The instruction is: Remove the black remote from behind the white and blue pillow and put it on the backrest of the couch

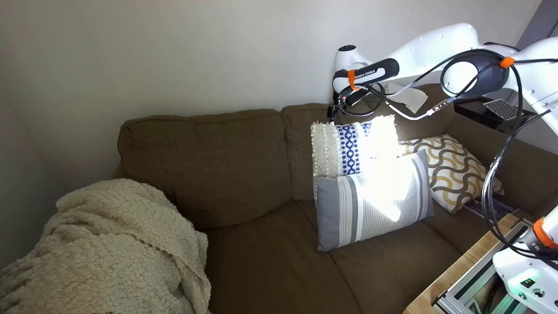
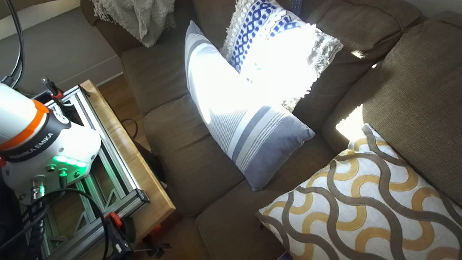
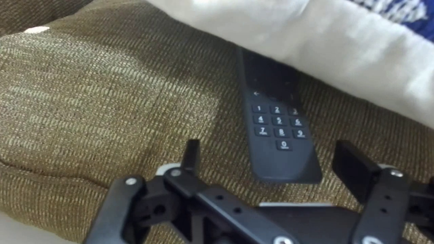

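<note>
The black remote (image 3: 281,159) lies on the brown couch fabric in the wrist view, number keys facing up. Its far end is hidden under the white edge of the white and blue pillow (image 3: 339,51). That pillow leans on the backrest (image 1: 209,161) in an exterior view and also shows in an exterior view (image 2: 249,32), partly washed out by sunlight. My gripper (image 3: 266,144) is open, with a finger on each side of the remote's near end and gaps on both sides. In an exterior view the gripper (image 1: 333,113) is behind the pillow's top left corner. The remote is hidden in both exterior views.
A grey striped pillow (image 1: 348,209) leans in front of the white and blue pillow. A yellow-brown wavy-patterned cushion (image 1: 457,170) lies to its right. A cream blanket (image 1: 113,248) covers the couch's left end. The wall (image 1: 196,56) stands behind the backrest.
</note>
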Available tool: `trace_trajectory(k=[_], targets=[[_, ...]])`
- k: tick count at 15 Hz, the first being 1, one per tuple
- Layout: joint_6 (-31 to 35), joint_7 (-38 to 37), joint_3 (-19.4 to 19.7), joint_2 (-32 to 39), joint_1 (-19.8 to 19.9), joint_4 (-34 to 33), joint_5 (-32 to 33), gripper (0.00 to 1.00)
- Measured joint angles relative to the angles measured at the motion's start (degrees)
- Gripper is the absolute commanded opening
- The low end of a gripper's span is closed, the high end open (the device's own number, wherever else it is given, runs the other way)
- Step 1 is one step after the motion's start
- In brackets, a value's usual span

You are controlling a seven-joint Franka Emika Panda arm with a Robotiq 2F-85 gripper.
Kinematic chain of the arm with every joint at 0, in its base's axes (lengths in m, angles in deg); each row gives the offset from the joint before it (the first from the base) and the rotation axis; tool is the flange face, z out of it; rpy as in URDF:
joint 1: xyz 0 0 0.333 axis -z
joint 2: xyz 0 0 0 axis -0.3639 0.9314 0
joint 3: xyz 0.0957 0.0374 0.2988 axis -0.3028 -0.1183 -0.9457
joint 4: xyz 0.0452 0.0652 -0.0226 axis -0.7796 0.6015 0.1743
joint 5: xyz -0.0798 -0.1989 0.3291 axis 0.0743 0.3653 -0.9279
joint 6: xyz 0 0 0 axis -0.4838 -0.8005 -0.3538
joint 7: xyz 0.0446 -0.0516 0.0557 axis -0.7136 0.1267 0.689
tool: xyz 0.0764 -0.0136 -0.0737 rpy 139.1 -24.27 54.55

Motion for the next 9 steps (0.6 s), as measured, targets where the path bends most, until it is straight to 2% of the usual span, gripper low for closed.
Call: trace_trajectory(k=[1, 2, 4, 9], targets=[[-0.02, 0.0, 0.0, 0.83, 0.02, -0.75, 0.0, 0.95], [-0.03, 0.0, 0.0, 1.6, 0.06, -1.36, -0.04, 0.74], [-0.09, 0.0, 0.0, 2.97, 0.17, -2.59, -0.23, 0.7], [-1.6, 0.0, 0.0, 5.4, 0.26, -5.26, -1.33, 0.33]])
